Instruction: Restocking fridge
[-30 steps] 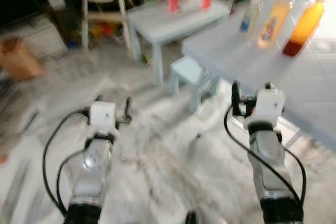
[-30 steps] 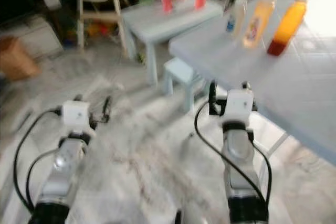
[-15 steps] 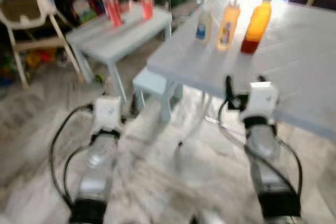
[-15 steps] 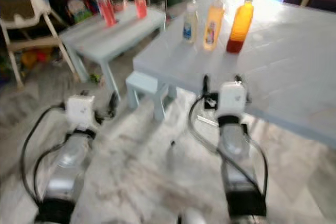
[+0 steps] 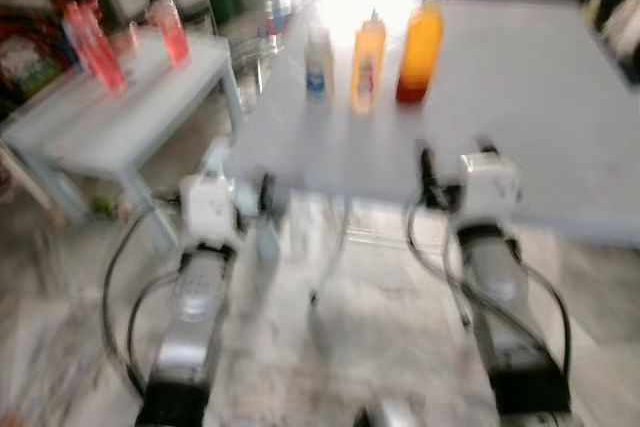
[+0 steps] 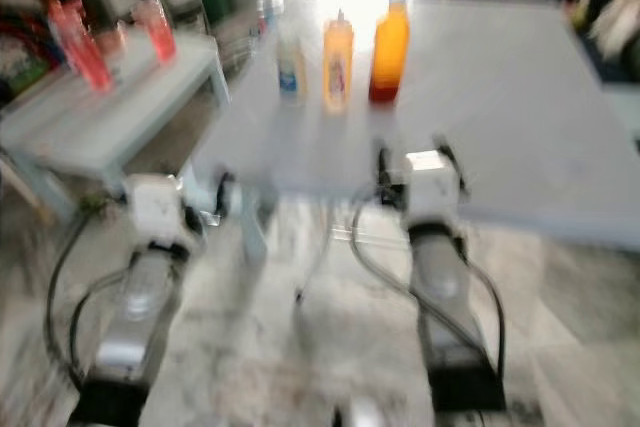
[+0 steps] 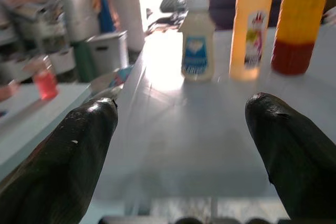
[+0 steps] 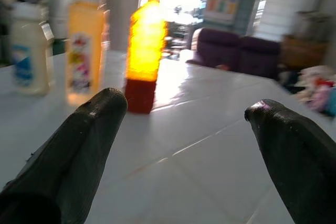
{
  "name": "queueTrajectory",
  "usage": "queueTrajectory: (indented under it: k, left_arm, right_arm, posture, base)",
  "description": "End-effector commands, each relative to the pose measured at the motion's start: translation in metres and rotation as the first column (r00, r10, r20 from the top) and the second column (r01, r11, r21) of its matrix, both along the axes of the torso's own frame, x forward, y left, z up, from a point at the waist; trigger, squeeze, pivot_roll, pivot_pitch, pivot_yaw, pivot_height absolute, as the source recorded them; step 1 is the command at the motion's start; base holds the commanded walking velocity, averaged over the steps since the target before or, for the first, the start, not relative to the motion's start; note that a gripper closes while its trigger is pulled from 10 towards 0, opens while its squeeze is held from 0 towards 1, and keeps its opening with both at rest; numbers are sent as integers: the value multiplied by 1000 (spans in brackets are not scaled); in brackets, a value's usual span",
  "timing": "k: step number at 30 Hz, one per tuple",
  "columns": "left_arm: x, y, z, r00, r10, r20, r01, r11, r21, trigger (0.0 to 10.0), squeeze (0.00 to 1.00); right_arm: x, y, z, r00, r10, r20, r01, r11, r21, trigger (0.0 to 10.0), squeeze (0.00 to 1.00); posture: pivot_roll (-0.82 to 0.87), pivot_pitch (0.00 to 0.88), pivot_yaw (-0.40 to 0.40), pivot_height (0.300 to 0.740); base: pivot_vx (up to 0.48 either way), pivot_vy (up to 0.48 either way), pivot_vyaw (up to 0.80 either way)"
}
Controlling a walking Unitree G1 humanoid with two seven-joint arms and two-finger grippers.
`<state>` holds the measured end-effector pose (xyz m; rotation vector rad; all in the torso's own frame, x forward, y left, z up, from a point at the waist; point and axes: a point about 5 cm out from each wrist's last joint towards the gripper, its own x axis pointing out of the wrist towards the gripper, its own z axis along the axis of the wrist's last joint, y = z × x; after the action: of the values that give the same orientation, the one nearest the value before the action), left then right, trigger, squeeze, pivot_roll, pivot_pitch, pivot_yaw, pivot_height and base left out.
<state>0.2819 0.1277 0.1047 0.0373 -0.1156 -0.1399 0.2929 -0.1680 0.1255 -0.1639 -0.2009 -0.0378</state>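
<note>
Three bottles stand in a row in the nearer half of a pale table (image 5: 540, 87): a small white bottle (image 5: 319, 65), a yellow squeeze bottle (image 5: 366, 72) and a tall orange juice bottle (image 5: 420, 42) with a red base. My left gripper (image 7: 181, 111) is open, level with the table's near edge and facing the white bottle (image 7: 197, 40). My right gripper (image 8: 186, 106) is open over the tabletop, short of the juice bottle (image 8: 143, 51). Neither holds anything. The head views are blurred.
A low pale side table (image 5: 110, 117) with pink-red bottles (image 5: 95, 47) stands to the left. Storage bins (image 7: 107, 51) sit beyond it. A purple sofa (image 8: 231, 51) is behind the big table. The floor (image 5: 340, 347) is marbled grey.
The camera has swung; the table and its bottles now lie straight ahead and closer. Both arms keep the same raised pose, grippers still open.
</note>
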Motion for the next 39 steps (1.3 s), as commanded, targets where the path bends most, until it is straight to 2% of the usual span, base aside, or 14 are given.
queueTrajectory:
  k: [1,5,14,21,29,39]
  left_arm:
    - [1,9,2,1000,16,-1,-16,1000,15,10000,0]
    - [1,8,3,1000,14,3,-14,1000,12,10000,0]
    - [-1,8,3,1000,14,2,-14,1000,14,10000,0]
    - [-3,8,3,1000,4,1,-4,1000,16,10000,0]
    - [-8,4,1,999,-46,-14,46,999,-7,10000,0]
    - [-6,8,-2,999,9,-45,-9,1000,1,10000,0]
  right_arm:
    - [1,11,6,999,37,28,-38,999,11,10000,0]
    - [2,14,5,998,55,25,-55,998,6,10000,0]
    - [3,18,4,997,72,22,-72,997,9,10000,0]
    - [2,19,2,997,77,13,-77,997,12,10000,0]
    - [2,20,1,996,84,6,-84,996,4,10000,0]
    - [4,19,0,996,90,1,-90,996,4,10000,0]
  posture:
    - [25,43,32,740]
    - [27,43,32,740]
    - [29,51,28,740]
    - [33,59,26,740]
    - [36,59,20,740]
    - [42,53,14,740]
  base:
    - [285,386,-763]
    - [270,397,-730]
    - [199,388,0]
    - [0,0,0]
    - [0,0,-598]
    - [0,0,-647]
